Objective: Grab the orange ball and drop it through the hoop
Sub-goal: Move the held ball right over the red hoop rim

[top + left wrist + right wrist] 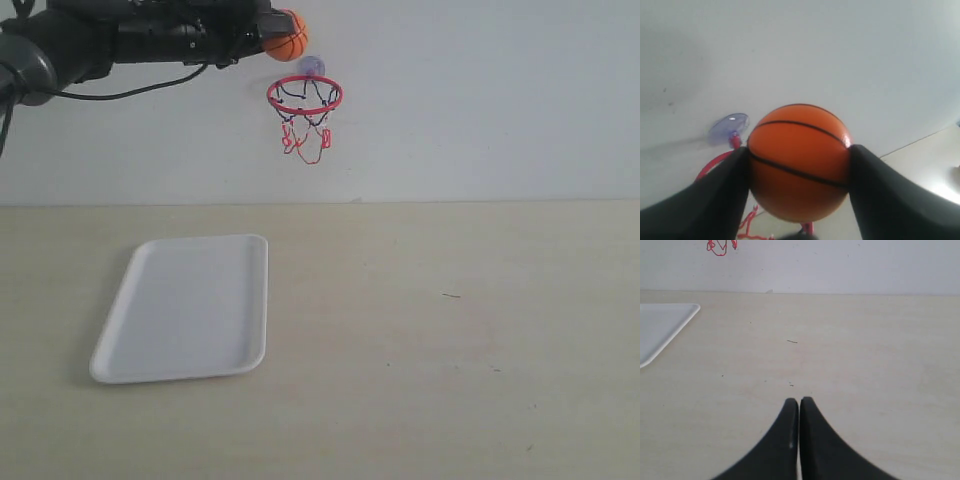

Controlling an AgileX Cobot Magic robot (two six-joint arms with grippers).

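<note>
- The left claw (799, 161) grips the ball (288, 37) by its sides, high up so it can fall freely.
- The ball hangs above the hoop (305, 111), seemingly just short of the ring's centre.
- The right claw (799, 407), closed and empty, rests low over the table (875, 360), out of the way.

Mostly matt finishes
Rubbery-matt orange ball (797, 165); smooth plastic white tray (185, 310); pale, matt, faintly grained table (450, 350).

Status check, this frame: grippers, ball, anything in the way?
Left gripper shut on orange ball, just above the hoop. Right gripper shut, empty, low over table. Nothing seen blocking the drop.
</note>
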